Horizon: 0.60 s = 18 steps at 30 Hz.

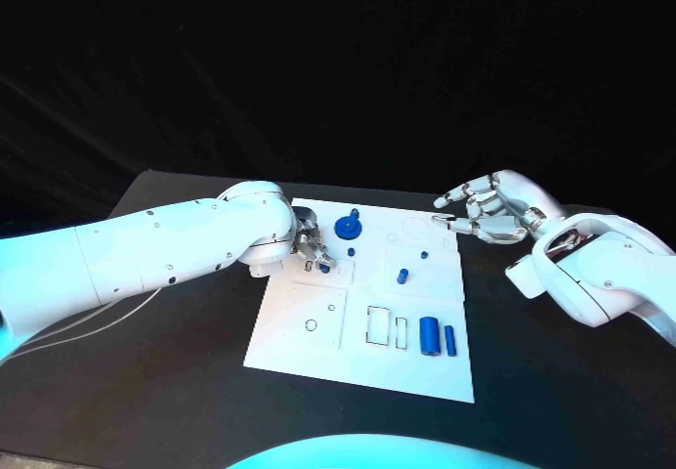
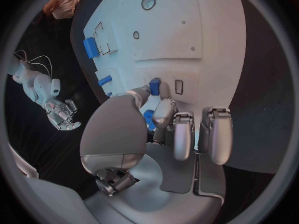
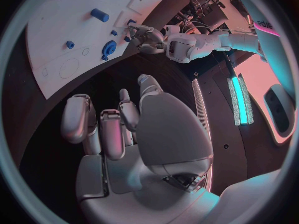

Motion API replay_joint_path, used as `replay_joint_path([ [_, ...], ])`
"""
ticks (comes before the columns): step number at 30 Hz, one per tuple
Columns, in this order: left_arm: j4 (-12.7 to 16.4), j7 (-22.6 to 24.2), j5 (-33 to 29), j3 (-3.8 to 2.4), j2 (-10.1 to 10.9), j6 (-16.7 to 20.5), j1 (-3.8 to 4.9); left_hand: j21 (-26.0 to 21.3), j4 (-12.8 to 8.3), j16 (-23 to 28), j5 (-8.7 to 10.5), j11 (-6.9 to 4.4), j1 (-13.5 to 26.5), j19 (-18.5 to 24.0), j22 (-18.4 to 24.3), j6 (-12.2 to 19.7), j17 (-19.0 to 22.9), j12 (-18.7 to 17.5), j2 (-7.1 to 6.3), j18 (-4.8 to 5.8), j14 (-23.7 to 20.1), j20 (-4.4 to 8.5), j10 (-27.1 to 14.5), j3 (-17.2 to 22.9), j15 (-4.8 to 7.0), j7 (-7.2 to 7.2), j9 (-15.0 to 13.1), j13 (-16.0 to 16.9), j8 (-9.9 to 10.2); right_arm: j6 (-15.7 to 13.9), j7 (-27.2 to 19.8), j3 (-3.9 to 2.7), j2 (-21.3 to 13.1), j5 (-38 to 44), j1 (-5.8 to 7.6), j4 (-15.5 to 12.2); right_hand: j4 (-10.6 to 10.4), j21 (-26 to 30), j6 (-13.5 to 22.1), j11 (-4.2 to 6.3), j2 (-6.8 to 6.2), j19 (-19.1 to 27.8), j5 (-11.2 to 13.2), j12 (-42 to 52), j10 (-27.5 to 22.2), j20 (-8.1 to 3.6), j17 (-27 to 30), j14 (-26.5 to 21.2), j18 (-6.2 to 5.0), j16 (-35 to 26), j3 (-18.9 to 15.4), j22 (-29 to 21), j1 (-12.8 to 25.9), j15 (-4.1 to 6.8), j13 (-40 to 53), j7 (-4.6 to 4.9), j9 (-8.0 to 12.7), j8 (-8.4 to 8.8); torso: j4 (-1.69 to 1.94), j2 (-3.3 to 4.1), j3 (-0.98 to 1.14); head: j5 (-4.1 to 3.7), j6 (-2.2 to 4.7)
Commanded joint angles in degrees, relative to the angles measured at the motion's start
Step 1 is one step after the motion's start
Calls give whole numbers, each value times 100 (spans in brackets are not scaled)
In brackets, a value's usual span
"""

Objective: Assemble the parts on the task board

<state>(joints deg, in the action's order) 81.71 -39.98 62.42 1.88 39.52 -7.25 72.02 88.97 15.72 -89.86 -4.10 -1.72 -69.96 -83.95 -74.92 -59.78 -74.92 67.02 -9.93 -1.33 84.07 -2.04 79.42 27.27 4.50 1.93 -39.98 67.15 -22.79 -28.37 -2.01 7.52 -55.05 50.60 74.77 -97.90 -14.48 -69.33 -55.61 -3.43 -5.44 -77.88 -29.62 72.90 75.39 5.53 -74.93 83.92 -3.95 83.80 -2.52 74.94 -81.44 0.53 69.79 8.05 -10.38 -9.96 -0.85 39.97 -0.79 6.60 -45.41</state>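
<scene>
The left robot hand (image 1: 310,249) is down over the far left part of the white board (image 1: 317,347). In its own wrist view, the thumb and a finger (image 2: 163,109) pinch a small blue part (image 2: 154,86) at its tip, right by a small rectangular slot (image 2: 179,86) in the board; the other fingers hang curled beside them. A second bit of blue shows lower between the thumb and palm, but I cannot tell what it is.

The right robot hand (image 1: 486,215) hovers over the far right corner of the board, holding nothing, with its fingers loosely bent and apart. It is well apart from the left robot hand.

Just beyond the left robot hand stands a round blue wheel-like part (image 1: 348,230), with a small blue peg (image 1: 354,212) behind it. Toward the board's middle stands a short blue peg (image 1: 404,276), with another tiny one (image 1: 423,256) near it. At the near right of the board a thick blue cylinder (image 1: 428,336) and a thin blue pin (image 1: 451,340) lie side by side, next to rectangular outlines (image 1: 380,325). A square panel with a small ring (image 1: 316,319) sits at the near left.

The board rests on a black worktop (image 1: 564,391) against a dark backdrop. The right wrist view shows a lit teal strip (image 3: 239,100) in the room beyond. Some lettering shows on the arm there, too small to read.
</scene>
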Motion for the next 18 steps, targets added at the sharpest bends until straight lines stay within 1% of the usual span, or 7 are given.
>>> replay_joint_path([
  [1,-8,-196,-27,3,-22,-136,-4,26,4,-14,-7,-20,-17,-480,-1331,-11,-1508,9,69,89,593,29,24,-32,39,7,-2,-6,-25,84,-11,0,1,40,-4,-9,-5,19,0,36,10,-6,-31,-30,-14,-33,-412,339,-96,-19,20,84,5,50,-6,-11,-6,-38,2,-2,0,-5,-12],
  [4,-14,-198,-24,3,-30,-163,-4,27,20,-14,2,-16,14,-482,-1335,-15,-1508,13,59,90,593,30,26,-75,37,12,-10,-3,-32,86,-9,0,0,41,-4,-10,-5,19,0,36,10,-6,-31,-30,-14,-33,-412,339,-96,-19,20,84,5,50,-6,-11,-6,-38,1,-2,0,-4,-8],
  [6,-16,-200,-19,3,-33,-177,-4,28,56,-14,8,-11,96,-483,-1336,-24,-1508,21,44,90,593,31,32,-175,29,18,-22,4,-44,86,-9,0,-1,42,-4,-10,-5,19,0,36,10,-6,-31,-30,-14,-33,-412,339,-96,-19,20,84,5,50,-6,-11,-6,-38,0,-1,2,-9,-5],
  [11,-19,-203,-7,3,-35,-188,-4,27,82,-14,10,-6,255,-483,-1337,-36,-1508,29,91,91,593,31,37,-402,28,21,-42,9,-57,84,-8,0,-5,44,-4,-13,-5,19,0,36,10,-6,-31,-30,-14,-33,-412,339,-96,-19,20,84,5,50,-6,-11,-6,-38,1,-2,0,-16,-4],
  [12,-18,-204,-5,3,-35,-190,-4,27,82,-14,10,-6,256,-483,-1337,-36,-1508,29,91,91,593,31,37,-403,28,21,-42,9,-57,84,-8,0,-6,44,-4,-14,-5,19,0,36,10,-6,-31,-30,-14,-33,-412,339,-96,-19,20,84,5,50,-6,-11,-6,-38,2,-1,3,-19,-13],
  [18,-15,-205,8,3,-33,-193,-4,28,84,-14,9,-9,315,-484,-1338,-48,-1508,29,97,91,593,31,38,-531,29,15,-53,7,-66,81,-9,0,-14,46,-4,-23,-14,24,2,36,5,-7,-35,-30,-13,-34,-412,339,-96,-21,17,82,18,51,-7,-13,-8,-39,2,-1,3,-21,-24],
])
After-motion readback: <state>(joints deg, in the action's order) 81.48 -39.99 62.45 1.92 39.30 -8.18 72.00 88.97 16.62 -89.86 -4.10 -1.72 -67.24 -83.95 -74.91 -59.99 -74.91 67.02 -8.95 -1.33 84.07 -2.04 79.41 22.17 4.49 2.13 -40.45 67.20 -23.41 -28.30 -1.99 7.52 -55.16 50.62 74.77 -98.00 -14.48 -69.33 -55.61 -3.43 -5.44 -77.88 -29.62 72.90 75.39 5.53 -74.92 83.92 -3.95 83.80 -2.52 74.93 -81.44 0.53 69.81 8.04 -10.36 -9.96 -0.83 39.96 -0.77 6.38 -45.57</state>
